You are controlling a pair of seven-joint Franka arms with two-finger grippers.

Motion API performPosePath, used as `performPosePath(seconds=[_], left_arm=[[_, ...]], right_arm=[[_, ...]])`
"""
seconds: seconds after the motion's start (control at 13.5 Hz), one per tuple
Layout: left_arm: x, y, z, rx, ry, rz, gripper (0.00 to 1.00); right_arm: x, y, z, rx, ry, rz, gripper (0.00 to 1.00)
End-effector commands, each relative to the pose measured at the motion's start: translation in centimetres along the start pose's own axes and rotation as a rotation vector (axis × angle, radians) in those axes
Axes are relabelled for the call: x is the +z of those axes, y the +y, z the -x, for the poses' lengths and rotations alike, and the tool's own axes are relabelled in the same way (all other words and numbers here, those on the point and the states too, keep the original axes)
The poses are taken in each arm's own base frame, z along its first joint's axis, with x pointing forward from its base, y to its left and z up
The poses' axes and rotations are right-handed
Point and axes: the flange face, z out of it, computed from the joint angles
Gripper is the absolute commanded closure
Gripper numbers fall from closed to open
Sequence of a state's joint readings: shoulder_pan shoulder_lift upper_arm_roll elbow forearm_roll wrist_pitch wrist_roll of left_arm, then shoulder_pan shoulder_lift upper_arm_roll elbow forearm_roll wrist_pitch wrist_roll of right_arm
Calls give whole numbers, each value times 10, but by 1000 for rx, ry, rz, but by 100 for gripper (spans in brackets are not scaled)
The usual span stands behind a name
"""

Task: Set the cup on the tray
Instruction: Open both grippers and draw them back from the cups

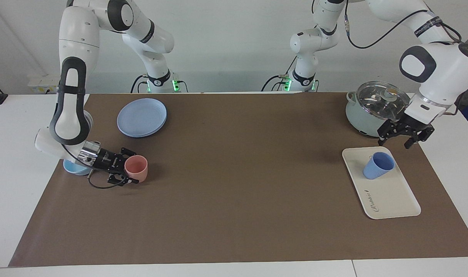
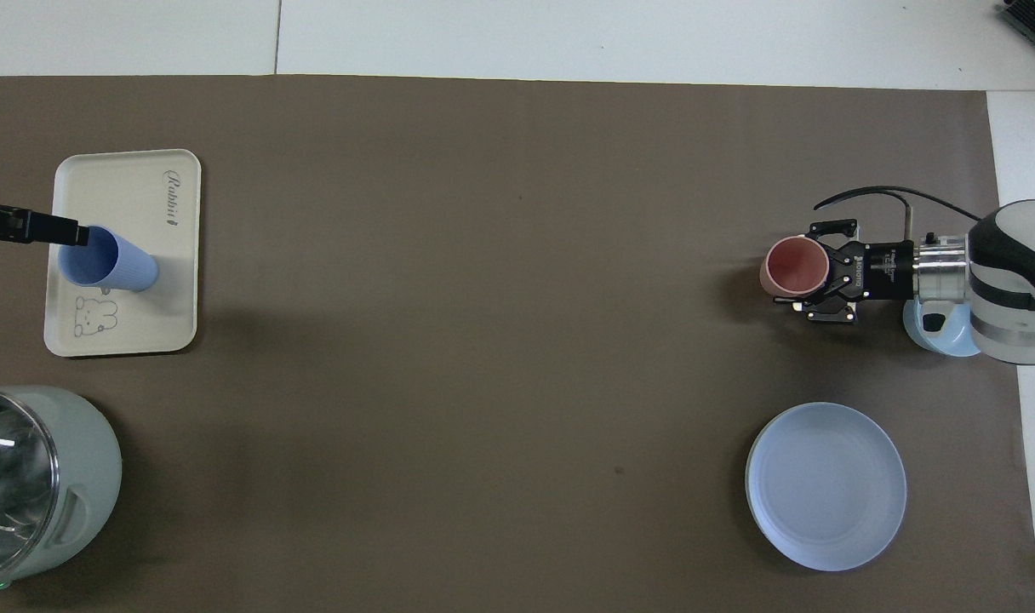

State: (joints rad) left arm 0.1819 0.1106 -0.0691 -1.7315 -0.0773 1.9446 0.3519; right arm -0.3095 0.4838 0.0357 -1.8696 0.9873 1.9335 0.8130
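The periwinkle-blue cup (image 1: 378, 165) stands mouth up on the cream-white tray (image 1: 395, 200), at the tray's end nearer the robots. In the overhead view the cup (image 2: 113, 262) sits beside the tray's (image 2: 134, 183) bear drawing. My left gripper (image 1: 395, 142) is open and empty, raised over the tray, clear of the cup. Only one of its fingertips (image 2: 54, 230) shows in the overhead view. My right gripper (image 1: 129, 167) lies low at the right arm's end, open, its fingers straddling a pink cup (image 1: 137, 169).
A lidded grey-green pot (image 1: 372, 109) stands nearer the robots than the tray. A round blue plate (image 1: 142, 117) lies at the right arm's end. A light-blue bowl (image 1: 73, 168) sits under the right wrist. Brown mat covers the table.
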Motion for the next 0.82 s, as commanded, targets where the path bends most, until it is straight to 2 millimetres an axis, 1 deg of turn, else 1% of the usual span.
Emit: performPosePath(seconds=[0.0, 0.15, 0.22, 0.3, 0.37, 0.45, 0.52, 0.59, 0.67, 0.74], left_arm=[[-23, 58, 14, 44, -83, -40, 0], [-30, 101, 19, 42, -128, -39, 0], [-40, 120, 20, 39, -130, -48, 0], [-50, 135, 24, 27, -141, -62, 0], [-59, 144, 28, 12, -152, -65, 0], [-75, 149, 29, 2, -147, -64, 0], [-97, 155, 28, 11, -149, -59, 0], [-115, 155, 26, 8, -150, -54, 0], [-133, 154, 25, 5, -136, -50, 0], [-137, 151, 22, -6, -136, -28, 0]], right_arm=[[-12, 7, -6, -42, 14, -13, 2], [-21, 9, -13, -65, 34, -9, 2], [-28, 11, -20, -94, 53, -3, 2], [-34, 12, -25, -122, 67, 1, 2], [-41, 13, -31, -139, 81, 2, 2], [-50, 15, -37, -156, 96, 2, 2], [-57, 16, -37, -198, 118, 15, 2], [-70, 18, -31, -284, 160, 37, 2], [-82, 18, -17, -408, 217, 83, 2], [-93, 17, -2, -491, 275, 128, 2]])
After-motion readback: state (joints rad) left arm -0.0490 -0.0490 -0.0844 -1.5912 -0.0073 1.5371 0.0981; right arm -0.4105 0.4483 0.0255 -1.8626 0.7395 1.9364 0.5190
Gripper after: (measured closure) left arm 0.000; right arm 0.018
